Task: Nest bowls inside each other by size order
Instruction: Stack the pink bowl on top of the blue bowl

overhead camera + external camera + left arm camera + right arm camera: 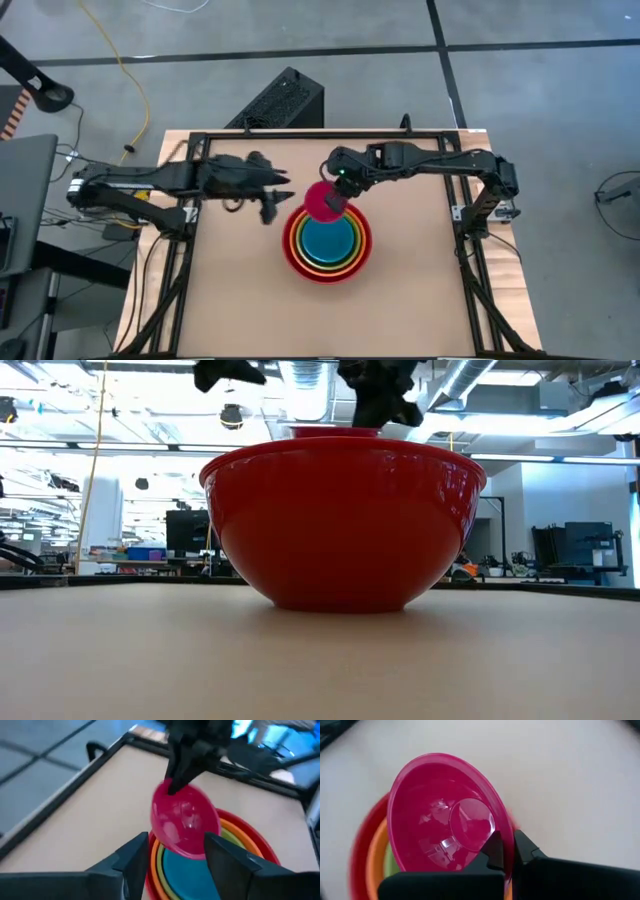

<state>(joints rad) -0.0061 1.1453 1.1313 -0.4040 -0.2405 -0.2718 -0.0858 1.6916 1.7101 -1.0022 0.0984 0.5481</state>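
Your right gripper (504, 851) is pinched on the rim of the small pink-magenta bowl (324, 201), held tilted above the rear-left edge of the nested stack: teal bowl (327, 241) inside lime green (347, 253), orange (359, 252), then the big red-magenta bowl (340, 525) (stack sits mid-table). Your left gripper (170, 854) hovers just left of the stack w/ fingers spread, empty.

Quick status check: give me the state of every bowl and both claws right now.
Small glossy pink-magenta plastic bowl: held tilted above stack, not nested.
Teal plastic bowl: nested innermost.
Lime green bowl: nested.
Orange bowl: nested.
Largest red bowl: upright, outermost.
Right claw: shut on pink bowl's rim.
Left claw: open, empty.
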